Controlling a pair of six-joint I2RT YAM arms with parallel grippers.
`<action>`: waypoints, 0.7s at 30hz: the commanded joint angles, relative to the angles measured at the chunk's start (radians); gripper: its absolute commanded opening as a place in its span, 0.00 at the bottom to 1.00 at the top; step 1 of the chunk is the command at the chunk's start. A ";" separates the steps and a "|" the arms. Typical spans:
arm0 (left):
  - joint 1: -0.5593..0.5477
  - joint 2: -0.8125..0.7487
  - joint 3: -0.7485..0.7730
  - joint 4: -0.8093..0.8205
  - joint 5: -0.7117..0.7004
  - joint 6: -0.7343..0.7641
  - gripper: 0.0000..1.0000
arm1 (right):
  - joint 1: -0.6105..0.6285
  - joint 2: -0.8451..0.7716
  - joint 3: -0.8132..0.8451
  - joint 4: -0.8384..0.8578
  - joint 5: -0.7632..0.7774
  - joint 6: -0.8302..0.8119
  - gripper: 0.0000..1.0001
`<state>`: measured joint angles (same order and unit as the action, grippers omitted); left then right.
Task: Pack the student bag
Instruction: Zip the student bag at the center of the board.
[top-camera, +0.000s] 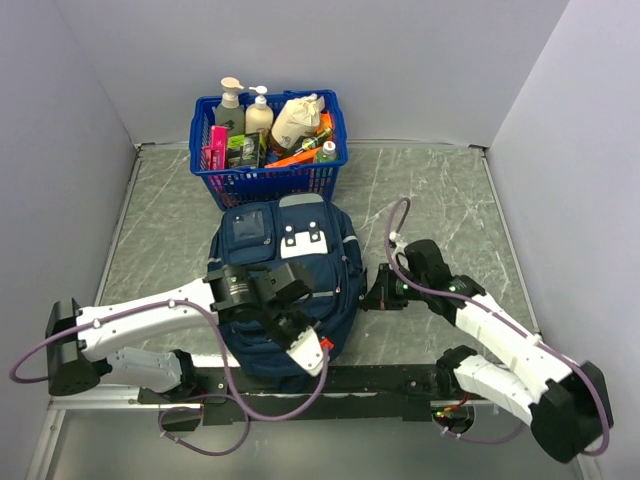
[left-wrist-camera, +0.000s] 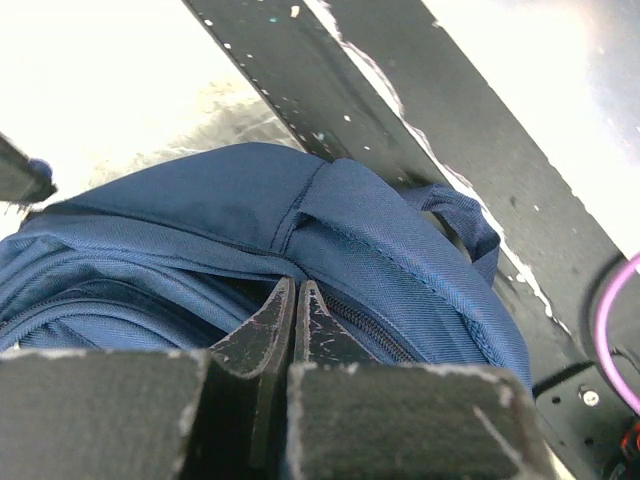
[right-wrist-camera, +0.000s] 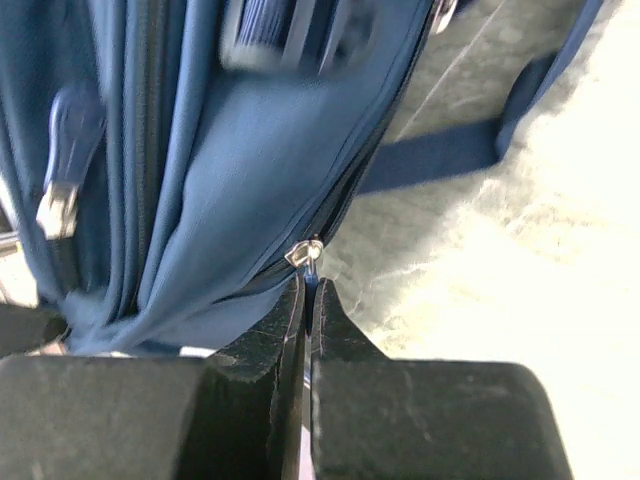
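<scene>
The student bag (top-camera: 300, 262) is a navy backpack lying flat mid-table, its white patches toward the back. My left gripper (top-camera: 308, 358) is over the bag's near end. In the left wrist view the left gripper (left-wrist-camera: 296, 288) is shut, its tips pinched into a fold of the bag's fabric (left-wrist-camera: 200, 200) beside a zip. My right gripper (top-camera: 372, 297) is at the bag's right side. In the right wrist view the right gripper (right-wrist-camera: 308, 285) is shut on the blue tab of a silver zipper pull (right-wrist-camera: 303, 250) at the bag's side seam (right-wrist-camera: 250, 150).
A blue plastic mesh basket (top-camera: 268, 178) of bottles and packets stands right behind the bag. A shoulder strap (right-wrist-camera: 440, 160) lies on the marbled table to the bag's right. The black mounting rail (left-wrist-camera: 400, 90) runs along the near edge. Grey walls enclose three sides.
</scene>
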<state>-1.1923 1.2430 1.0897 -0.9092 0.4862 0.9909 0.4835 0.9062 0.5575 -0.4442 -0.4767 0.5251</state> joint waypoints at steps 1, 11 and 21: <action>-0.012 -0.076 -0.013 -0.168 0.149 0.051 0.01 | -0.051 0.092 0.110 0.177 0.182 -0.037 0.00; -0.018 -0.042 0.007 0.019 0.108 -0.086 0.01 | -0.068 0.263 0.156 0.286 0.187 -0.031 0.00; 0.066 0.065 0.199 0.415 -0.224 -0.629 0.98 | -0.074 0.168 0.255 0.138 0.204 -0.103 0.73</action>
<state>-1.1824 1.2598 1.1435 -0.6895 0.3744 0.5766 0.4232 1.1385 0.6933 -0.2996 -0.3302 0.4728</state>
